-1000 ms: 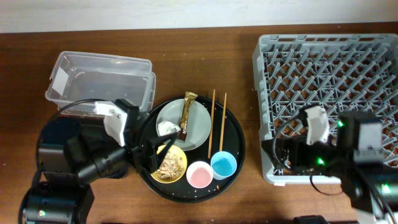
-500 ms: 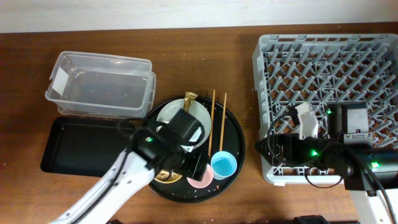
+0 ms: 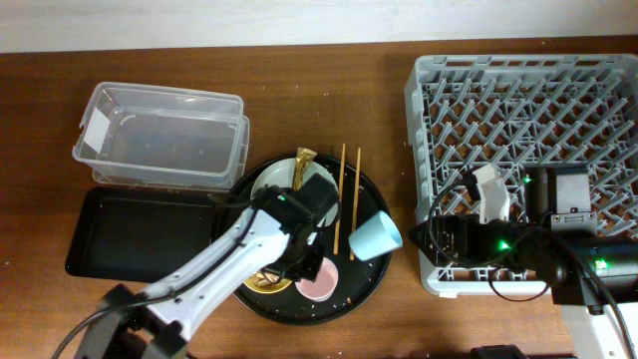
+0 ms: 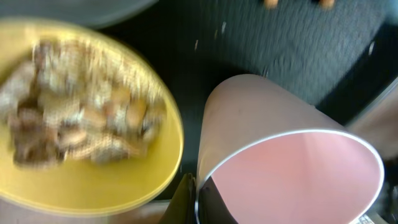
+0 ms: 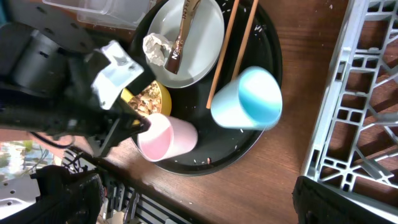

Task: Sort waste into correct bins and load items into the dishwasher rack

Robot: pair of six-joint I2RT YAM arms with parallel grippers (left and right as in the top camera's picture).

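My left fingers (image 4: 185,198), bottom of frame, touch the tilted pink cup (image 4: 273,143); clamped or not, I cannot tell. A slip could knock the bowl (image 4: 171,155), spilling scraps (image 4: 68,118).

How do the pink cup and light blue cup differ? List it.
Colour: the pink cup is pink, the light blue cup blue.
Pose: seen from overhead, the pink cup shows its open mouth; the light blue cup lies tipped on its side.
Contact: the left gripper is at the pink cup; none is at the light blue cup.
Both are tapered cups on or over the round black tray.
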